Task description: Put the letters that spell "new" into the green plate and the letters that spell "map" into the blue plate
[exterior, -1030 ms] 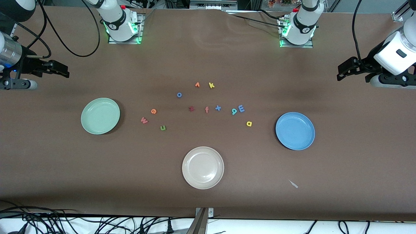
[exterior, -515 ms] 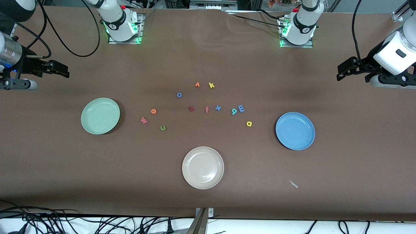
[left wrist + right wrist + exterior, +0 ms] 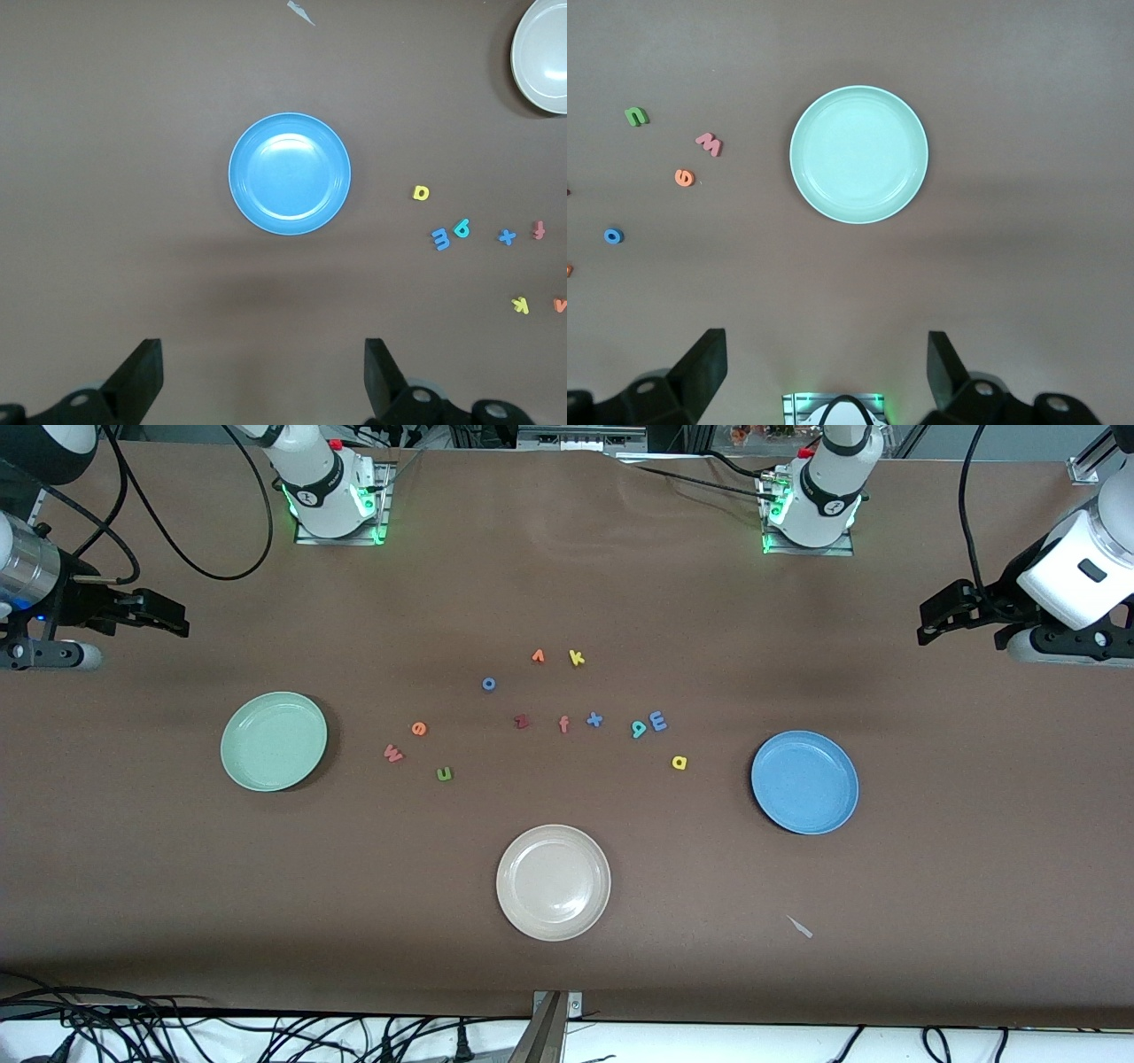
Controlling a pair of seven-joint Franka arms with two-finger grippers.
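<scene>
1. Here, at the far left edge of the front view, upper part, the right gripper [image 3: 173, 622] hangs above bare table [image 3: 567, 965], its fingers spread wide and holding nothing; this arm waits.
2. Left of centre lies the green plate [image 3: 274, 741], with nothing in it.
3. Between that plate and the middle of the frame sit three small foam letters on the table: the salmon-pink w [image 3: 393, 754], the orange e [image 3: 419, 729] just above it in the frame, and the green n [image 3: 445, 774] lower and nearer the centre. All three lie apart from the plate.
4. Around the centre are the spare letters: a blue o [image 3: 488, 684], a dark red z [image 3: 522, 722], a red-orange f [image 3: 563, 724], an orange letter [image 3: 538, 656], a yellow k [image 3: 577, 658] and a blue x [image 3: 594, 720].
5. Lower centre holds a beige plate [image 3: 554, 882], with nothing in it.
6. Right of centre, the teal p [image 3: 638, 730] and the blue m [image 3: 657, 721] lie just beside each other, the yellow a [image 3: 679, 762] a little lower.
7. Farther right is the blue plate [image 3: 804, 782], with nothing in it, near the yellow a but apart from it.
8. Lower right shows a small pale scrap [image 3: 800, 926].
9. At the far right edge, upper part, the left gripper [image 3: 939, 622] hangs above the table, fingers spread and holding nothing; this arm waits too.
</scene>
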